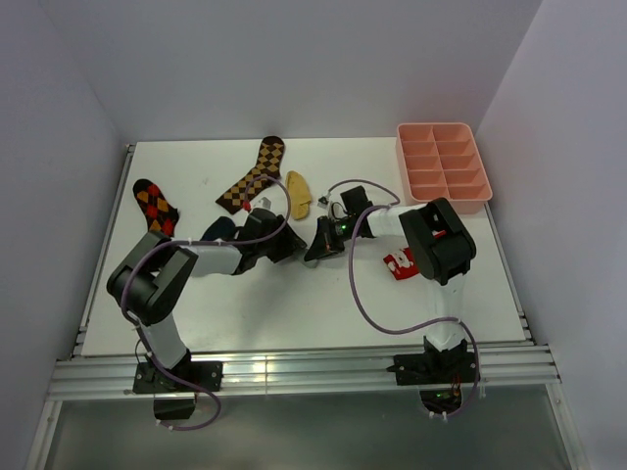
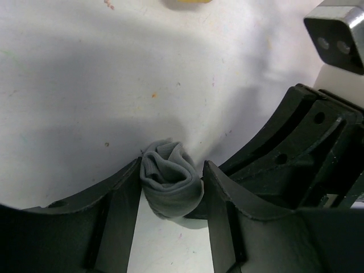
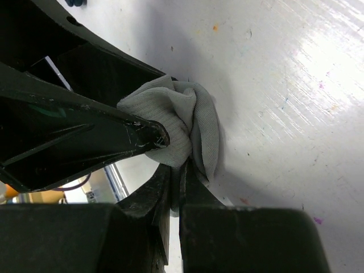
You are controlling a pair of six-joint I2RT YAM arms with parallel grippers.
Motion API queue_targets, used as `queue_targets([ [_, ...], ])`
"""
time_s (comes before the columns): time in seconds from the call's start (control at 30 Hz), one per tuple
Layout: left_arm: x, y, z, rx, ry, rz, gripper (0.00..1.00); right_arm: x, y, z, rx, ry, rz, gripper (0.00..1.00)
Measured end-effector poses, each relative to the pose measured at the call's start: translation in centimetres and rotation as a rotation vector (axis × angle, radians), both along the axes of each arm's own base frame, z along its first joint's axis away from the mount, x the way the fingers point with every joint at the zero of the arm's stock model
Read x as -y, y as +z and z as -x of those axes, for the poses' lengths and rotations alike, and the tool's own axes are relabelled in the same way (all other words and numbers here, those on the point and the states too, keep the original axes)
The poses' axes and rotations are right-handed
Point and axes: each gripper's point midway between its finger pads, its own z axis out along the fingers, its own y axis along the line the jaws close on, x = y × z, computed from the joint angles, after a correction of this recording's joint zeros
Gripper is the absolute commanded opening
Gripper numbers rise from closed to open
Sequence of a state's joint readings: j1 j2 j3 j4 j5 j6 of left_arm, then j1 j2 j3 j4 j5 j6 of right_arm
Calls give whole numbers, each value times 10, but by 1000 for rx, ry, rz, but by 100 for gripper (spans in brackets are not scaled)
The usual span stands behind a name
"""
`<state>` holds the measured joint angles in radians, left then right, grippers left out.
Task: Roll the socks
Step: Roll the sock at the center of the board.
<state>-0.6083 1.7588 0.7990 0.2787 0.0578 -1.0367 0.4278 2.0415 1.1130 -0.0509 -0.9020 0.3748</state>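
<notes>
Two arms met near the middle of the white table (image 1: 294, 313), both working on one grey sock (image 2: 173, 190). That sock lay on the table as a tight bundle, its layers curled into a spiral.

The left hand (image 2: 170, 165) had one finger on each side of the bundle. Both fingers touched the cloth, so it was clamped on the sock at a middling width. The right hand (image 3: 178, 173) came in from the opposite side. Its two fingers were drawn almost together, nipping a fold at the edge of the same sock.

Six socks could be counted in all, three of them short and plain:
- The grey sock sat between the hands.
- One mustard sock (image 1: 299, 195) lay flat just beyond the hands, apart from them.
- One navy sock (image 1: 217, 230) lay beside the left arm. It was partly hidden, so only its dark blue end could be made out with fair confidence.

The other three lay elsewhere on the table:
- One long brown argyle sock (image 1: 253, 176) was near the far edge.
- One red-and-black argyle sock (image 1: 155, 204) was near the left edge.
- One red sock (image 1: 399, 262) with white trim was under the right arm.

One pink tray (image 1: 480, 201) stood at the far right corner. It had eight compartments, in two columns of four.
</notes>
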Motion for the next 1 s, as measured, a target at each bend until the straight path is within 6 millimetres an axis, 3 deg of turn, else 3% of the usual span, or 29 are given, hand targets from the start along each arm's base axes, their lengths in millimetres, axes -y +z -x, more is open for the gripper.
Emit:
queue_targets([
  [0.3,5,0,-4,9,-7,25,48,3,-2,-1,-48,-21,-18,0],
  [0.4,5,-2,-4,6,-6,24,38,4,-2,-2,-66,-32,-22,0],
  [0.6,6,-4,-6,1,4,35,0,5,-2,-4,-66,-42,-15,5],
  [0.67,7,-3,-6,0,2,40,0,6,-2,-5,-57,-50,-1,8],
  [0.83,9,-2,-5,-7,-6,40,0,9,1,-5,15,-78,75,27],
  [1.0,10,-1,-5,-24,-13,22,0,12,3,-7,130,-107,168,36],
])
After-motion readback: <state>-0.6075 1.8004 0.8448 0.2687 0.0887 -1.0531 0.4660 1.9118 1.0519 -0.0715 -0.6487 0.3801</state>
